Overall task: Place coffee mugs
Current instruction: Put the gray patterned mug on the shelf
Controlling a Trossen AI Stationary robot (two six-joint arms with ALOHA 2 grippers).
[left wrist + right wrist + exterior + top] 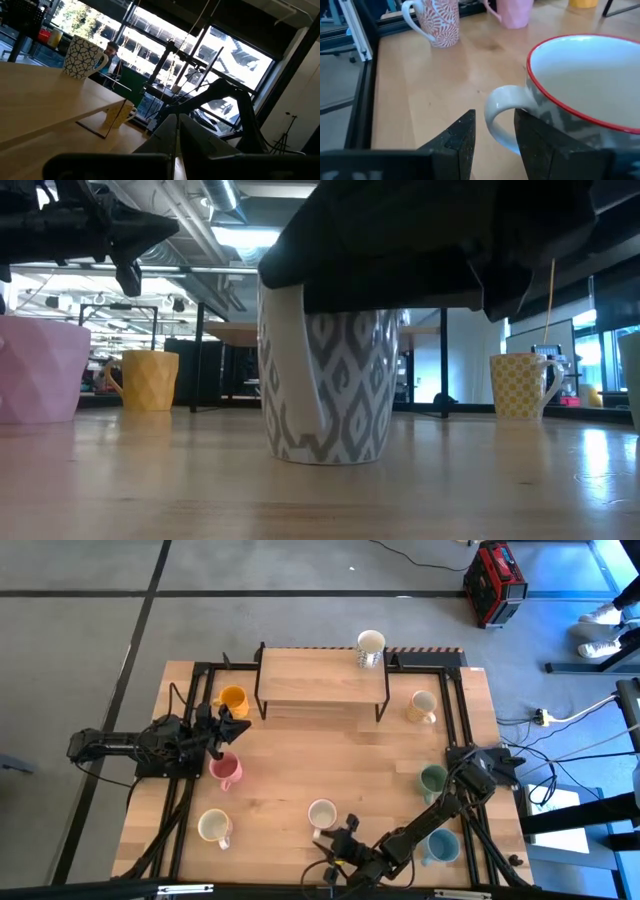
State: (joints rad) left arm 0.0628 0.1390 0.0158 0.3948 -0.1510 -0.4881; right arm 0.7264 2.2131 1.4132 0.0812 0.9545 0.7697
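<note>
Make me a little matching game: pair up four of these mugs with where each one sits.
Mugs:
1. yellow mug
2. pink mug
3. green mug
4. patterned mug

Places:
A. on top of the wooden shelf
B. by the right arm's base
C. left of the shelf
D. just below the left gripper

Pairs: 1-C, 2-D, 3-B, 4-A

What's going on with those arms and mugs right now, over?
Right gripper straddling grey-patterned mug's handle, not clamped. Left gripper shut, empty, near the pink mug. Nothing blocking.
</note>
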